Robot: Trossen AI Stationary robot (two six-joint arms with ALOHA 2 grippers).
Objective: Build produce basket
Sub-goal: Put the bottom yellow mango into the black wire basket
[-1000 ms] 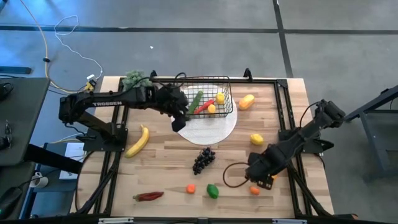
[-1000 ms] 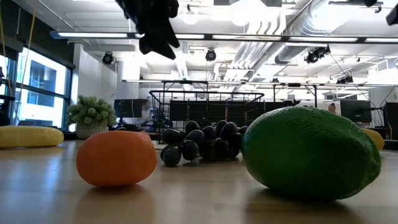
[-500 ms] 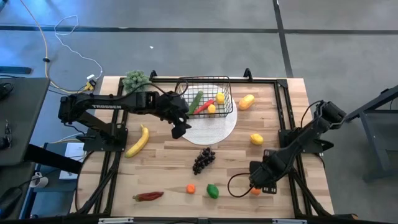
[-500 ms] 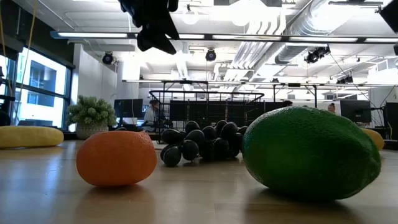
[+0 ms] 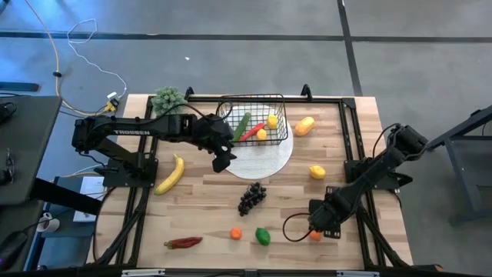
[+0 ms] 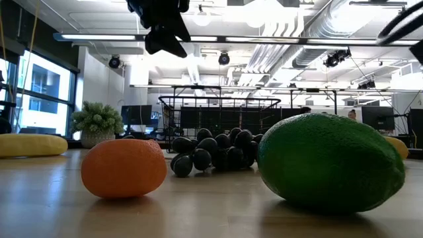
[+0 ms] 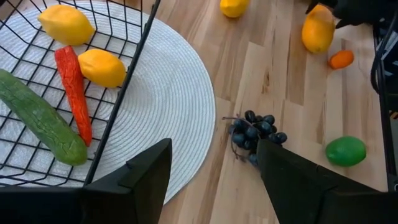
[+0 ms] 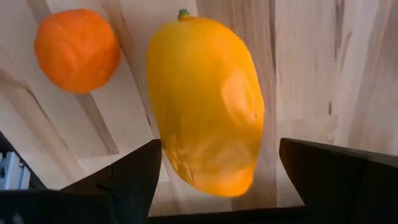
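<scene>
Yellow-orange and glossy, the mango [image 8: 208, 102] lies on the wooden worktop [image 5: 207, 208] near its right front corner, just beside a small orange [image 8: 76, 48]. It looks like hard, light plastic with a smooth rounded skin, so it may be slippery and could squirt out of a pinch; across its narrower middle seems the safest place to take hold. The right gripper [image 8: 211, 186] hangs directly over it, fingers [image 8: 134, 177] spread wide on either side of the fruit and not touching it. Well apart, at the far side, the wire basket [image 5: 280, 108] sits on a round white mat [image 5: 265, 160] and already holds a cucumber [image 7: 40, 121], a chilli [image 7: 73, 93] and two lemons [image 7: 102, 67]. The left gripper [image 7: 211, 180] hovers beside the basket, fingers open and empty, with the grapes [image 7: 254, 132] on the worktop beyond them
</scene>
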